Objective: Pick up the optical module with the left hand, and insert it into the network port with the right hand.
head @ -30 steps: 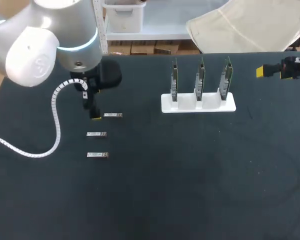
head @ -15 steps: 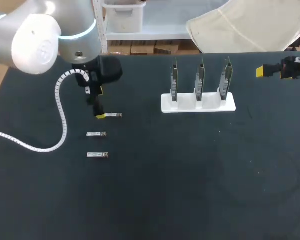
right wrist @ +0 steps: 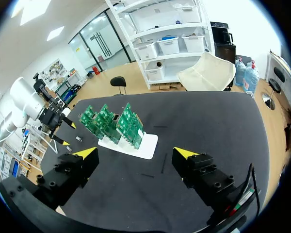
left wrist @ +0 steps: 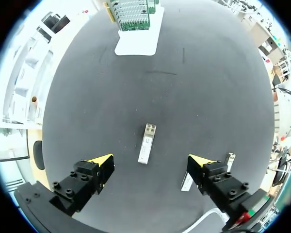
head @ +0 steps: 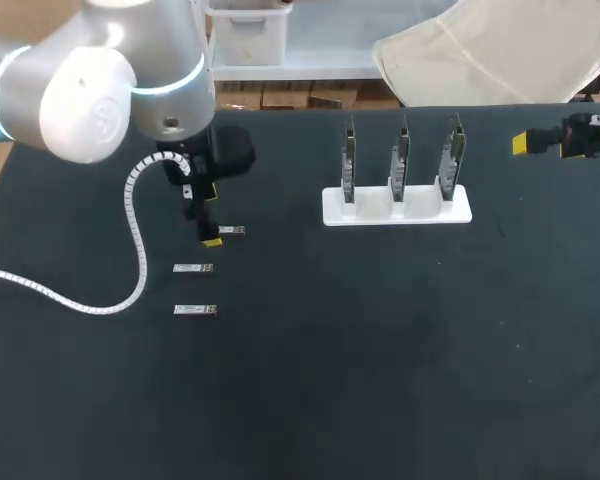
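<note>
While nothing is gripped yet, I judge the task to be at its start. My left pincer (left wrist: 151,160) is spread wide and hovers over the optical module (left wrist: 146,143), which lies flat on the table (left wrist: 208,97) between my fingers, touching neither. My right pincer (right wrist: 136,154) is also spread and empty, well apart from the network port cards (right wrist: 111,121) upright in their white stand (right wrist: 141,145). Left to do: grasp, handover, insertion.

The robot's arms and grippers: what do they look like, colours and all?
The left arm is rounded silver-grey tubing with a white cap and a glowing pale-blue ring; a white coiled cable trails from it. Both the left gripper and the right gripper have two blocky black fingers with bolt heads and bright yellow wedge tips.
</note>
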You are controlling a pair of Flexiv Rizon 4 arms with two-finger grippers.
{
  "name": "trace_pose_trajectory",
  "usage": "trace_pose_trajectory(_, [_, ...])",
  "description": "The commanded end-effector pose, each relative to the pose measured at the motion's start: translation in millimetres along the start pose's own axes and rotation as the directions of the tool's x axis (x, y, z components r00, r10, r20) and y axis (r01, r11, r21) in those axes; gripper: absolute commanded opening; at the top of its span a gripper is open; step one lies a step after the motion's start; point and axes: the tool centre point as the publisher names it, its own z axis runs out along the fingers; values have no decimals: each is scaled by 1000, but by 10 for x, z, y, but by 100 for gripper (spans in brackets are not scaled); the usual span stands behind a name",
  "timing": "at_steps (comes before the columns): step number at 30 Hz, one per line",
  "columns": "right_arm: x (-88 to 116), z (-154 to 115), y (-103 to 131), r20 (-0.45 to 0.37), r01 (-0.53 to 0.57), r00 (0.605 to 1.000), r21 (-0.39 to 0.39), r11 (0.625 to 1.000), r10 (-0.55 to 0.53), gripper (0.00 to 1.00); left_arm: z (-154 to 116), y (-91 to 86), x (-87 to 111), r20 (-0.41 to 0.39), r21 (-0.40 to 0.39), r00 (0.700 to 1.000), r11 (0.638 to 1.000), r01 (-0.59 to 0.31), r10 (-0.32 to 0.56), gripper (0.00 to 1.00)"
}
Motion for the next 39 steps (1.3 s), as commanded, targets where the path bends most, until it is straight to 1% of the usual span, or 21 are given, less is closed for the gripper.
trace_pose_trajectory(1, [0,0,0,0,0,1000,0,1000,0,100,46,2,22,8,-5,1000,1000,-1,1,100])
trace_pose_trajectory(5, [0,0,0,0,0,1000,0,1000,0,100,84,10,31,-1,-11,1000,1000,-2,2,100])
trace_pose_trajectory(7, [0,0,0,0,0,1000,0,1000,0,100,100,25,32,8,-10,1000,1000,9,-8,100])
trace_pose_trajectory(9, [0,0,0,0,0,1000,0,1000,0,100,105,43,17,25,18,999,999,33,-34,100])
trace_pose_trajectory(17, [0,0,0,0,0,1000,0,1000,0,100,129,49,-24,1,-4,1000,1000,-19,19,100])
trace_pose_trajectory(39, [0,0,0,0,0,1000,0,1000,0,100,241,42,39,-41,13,998,999,-50,50,100])
